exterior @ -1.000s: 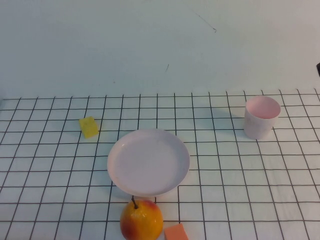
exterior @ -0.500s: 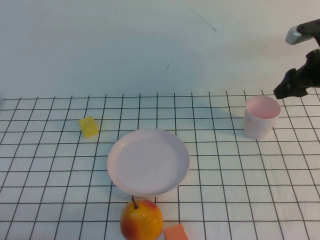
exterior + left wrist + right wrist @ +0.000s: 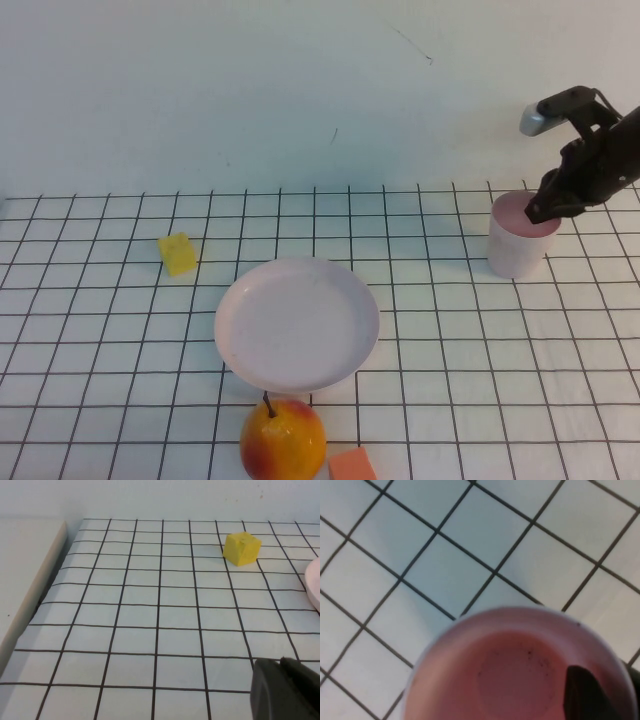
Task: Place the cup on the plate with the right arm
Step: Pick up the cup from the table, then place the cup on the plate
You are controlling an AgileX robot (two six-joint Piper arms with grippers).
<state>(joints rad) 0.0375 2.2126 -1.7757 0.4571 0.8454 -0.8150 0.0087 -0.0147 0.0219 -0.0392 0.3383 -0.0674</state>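
The right gripper point(image 3: 545, 208) hides part of the cup point(image 3: 516, 245) rim, the orange block point(image 3: 352, 466) and apple point(image 3: 283, 441) are cut off at the frame edge, and the left gripper point(image 3: 282, 690) shows only partly.

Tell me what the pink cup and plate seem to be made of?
The cup and plate look like matte plastic or glazed ceramic: smooth, uniformly pale pink, without sharp glare, so it stays open. The right hand hangs over the cup's rim. The left hand sits low over the gridded table.
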